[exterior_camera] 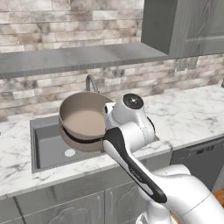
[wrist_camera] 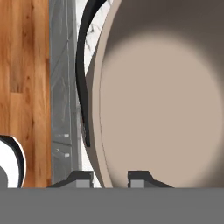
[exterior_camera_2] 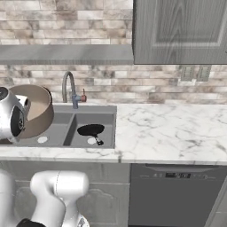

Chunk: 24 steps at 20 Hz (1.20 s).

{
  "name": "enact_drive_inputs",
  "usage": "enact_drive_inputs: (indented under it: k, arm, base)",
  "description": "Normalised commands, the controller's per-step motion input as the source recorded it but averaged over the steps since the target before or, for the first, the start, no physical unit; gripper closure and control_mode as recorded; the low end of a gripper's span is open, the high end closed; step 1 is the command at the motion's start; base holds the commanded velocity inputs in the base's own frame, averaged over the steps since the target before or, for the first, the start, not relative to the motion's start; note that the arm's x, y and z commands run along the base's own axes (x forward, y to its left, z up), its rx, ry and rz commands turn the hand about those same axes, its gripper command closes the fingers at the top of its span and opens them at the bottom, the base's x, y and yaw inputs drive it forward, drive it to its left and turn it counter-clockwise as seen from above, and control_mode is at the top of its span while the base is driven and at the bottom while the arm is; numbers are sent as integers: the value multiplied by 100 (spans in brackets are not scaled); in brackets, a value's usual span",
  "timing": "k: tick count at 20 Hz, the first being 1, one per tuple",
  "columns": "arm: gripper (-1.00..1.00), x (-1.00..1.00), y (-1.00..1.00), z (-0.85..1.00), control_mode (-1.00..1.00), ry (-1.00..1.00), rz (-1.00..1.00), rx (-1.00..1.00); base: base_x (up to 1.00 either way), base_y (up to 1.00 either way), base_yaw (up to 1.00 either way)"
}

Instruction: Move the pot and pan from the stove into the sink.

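Pot [exterior_camera: 83,118] sits mid-left of the frame, tilted over the sink [exterior_camera: 43,151]. We see the gripper [wrist_camera: 107,178] jaws clamped on its rim. Pan [exterior_camera_2: 91,130] lies in the sink's right basin; marble desk [exterior_camera_2: 168,128] around.

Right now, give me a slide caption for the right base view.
Tan-brown round pot held tilted over the grey steel sink's left basin; flat black frying pan already lies in the right basin.

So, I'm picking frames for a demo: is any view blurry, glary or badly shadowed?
Left base view: soft, even light, pot clear. Right base view: sharp enough to show the pan in the sink. Hand view: the pot's inside is close, with a smooth dark shade toward its upper rim.
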Motion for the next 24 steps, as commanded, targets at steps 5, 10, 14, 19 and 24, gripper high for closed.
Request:
enact_drive_inputs:
  k: [5, 10, 14, 19, 24]
  arm:
    - [100, 0, 33, -7, -100, 0, 0, 0]
    - [100, 4, 66, -14, -100, 0, -3, -1]
    - [100, 2, 11, -1, -100, 0, 0, 0]
    - [100, 23, 2, -26, -100, 0, 0, 0]
    - [100, 46, 6, -35, -100, 0, -1, 0]
  base:
    - [0, 0, 0]
    - [0, 0, 0]
    - [0, 0, 0]
    - [0, 0, 0]
    - [0, 0, 0]
